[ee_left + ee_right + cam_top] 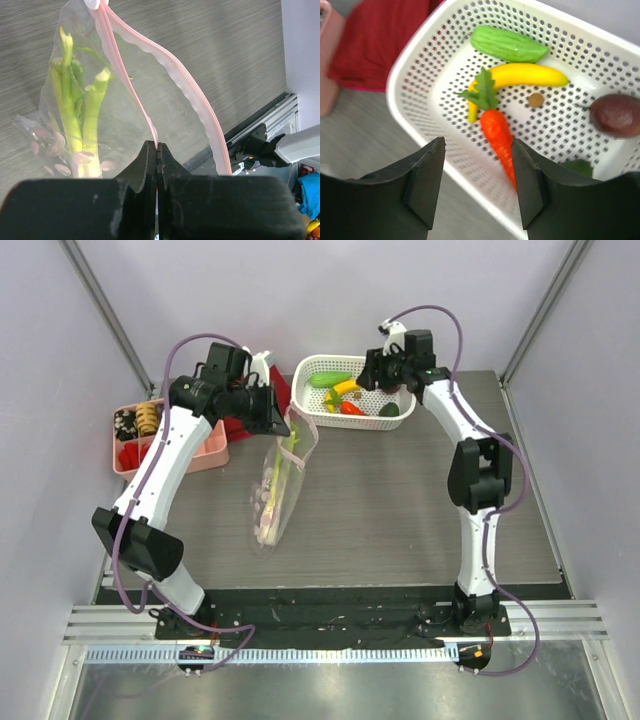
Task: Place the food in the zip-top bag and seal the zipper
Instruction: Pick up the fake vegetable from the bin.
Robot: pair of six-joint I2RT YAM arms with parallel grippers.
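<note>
The zip-top bag (pixel 272 508) is laid mid-counter (pixel 400 510), with the leek (pixel 92 120) enclosed in it. Behind, to its right, the basket (pixel 345 423) is set, the banana (pixel 530 75) contained inside; the tray (pixel 200 448) is placed left.

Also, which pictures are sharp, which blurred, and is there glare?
Top external: even light, sharp, soft shadows, no strong glare. Left wrist: the left end effector is soft at the lens, the zip-top bag and the leek inside are fairly sharp. Right wrist: the banana and the basket are in focus; the red cloth and the right end effector are blurred.
</note>
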